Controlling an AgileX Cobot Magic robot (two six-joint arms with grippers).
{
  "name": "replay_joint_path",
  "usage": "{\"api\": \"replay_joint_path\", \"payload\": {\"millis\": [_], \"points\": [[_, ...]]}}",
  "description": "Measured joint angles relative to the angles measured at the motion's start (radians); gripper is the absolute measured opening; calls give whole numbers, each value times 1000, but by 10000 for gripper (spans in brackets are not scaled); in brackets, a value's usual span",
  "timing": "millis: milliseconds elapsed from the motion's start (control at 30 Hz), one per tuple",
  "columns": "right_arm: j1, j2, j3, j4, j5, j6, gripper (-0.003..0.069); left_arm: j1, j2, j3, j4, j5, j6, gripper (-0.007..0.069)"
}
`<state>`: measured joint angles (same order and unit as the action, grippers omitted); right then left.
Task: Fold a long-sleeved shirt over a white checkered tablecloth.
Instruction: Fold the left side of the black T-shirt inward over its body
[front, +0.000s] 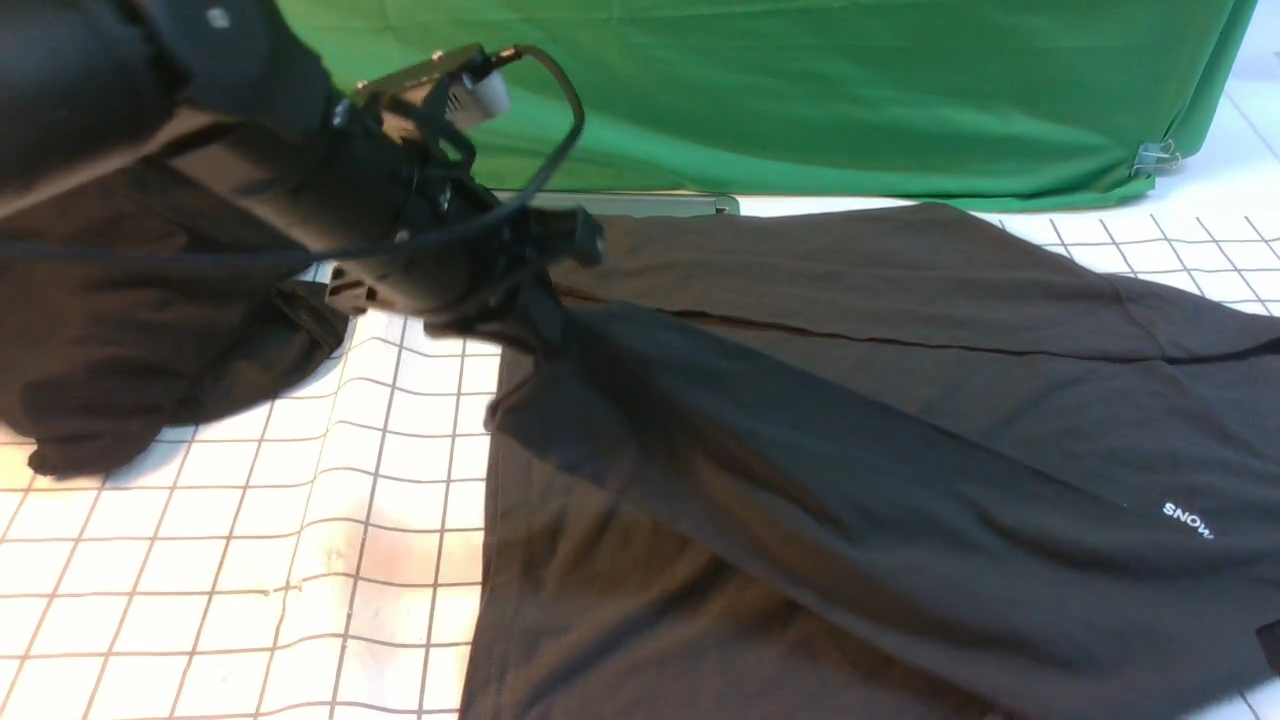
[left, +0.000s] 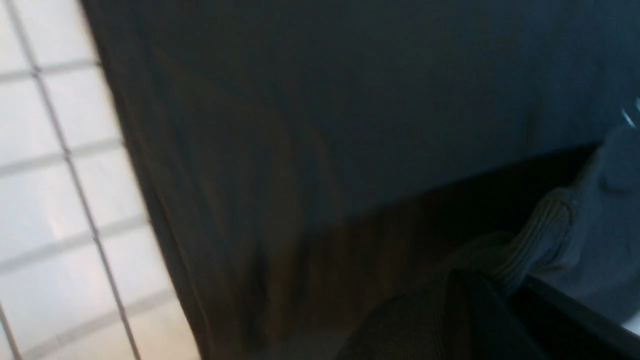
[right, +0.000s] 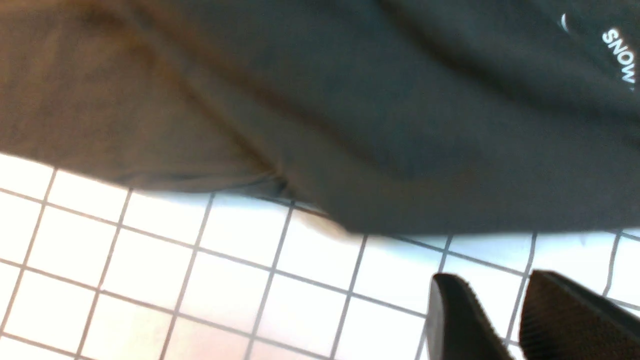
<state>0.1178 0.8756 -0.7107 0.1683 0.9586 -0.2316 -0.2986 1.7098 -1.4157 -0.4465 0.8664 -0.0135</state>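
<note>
Where a black heap of cloth (front: 110, 370) lies at the far left, the left gripper (front: 525, 300) hangs just beside it, clamped on a sleeve (front: 800, 420) of the long-sleeved shirt (front: 900, 300). The sleeve slants toward the near right across the shirt's body, which is spread over the white checkered tablecloth (front: 200, 560) from centre to right. A green cloth (front: 800, 90) hangs behind. The right gripper (right: 505, 320), seen only from its wrist, has its jaws apart over bare tablecloth just beside the shirt's edge, holding nothing.
</note>
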Motion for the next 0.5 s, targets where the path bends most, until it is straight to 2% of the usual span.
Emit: {"api": "replay_joint_path", "payload": {"millis": [367,500], "points": [[0,0,0,0,-12,0,209,81,347,-255,-30,-56,-33,31],[0,0,0,1,-14,0,209,84,425,-332,-19,-57,-58,88]]}}
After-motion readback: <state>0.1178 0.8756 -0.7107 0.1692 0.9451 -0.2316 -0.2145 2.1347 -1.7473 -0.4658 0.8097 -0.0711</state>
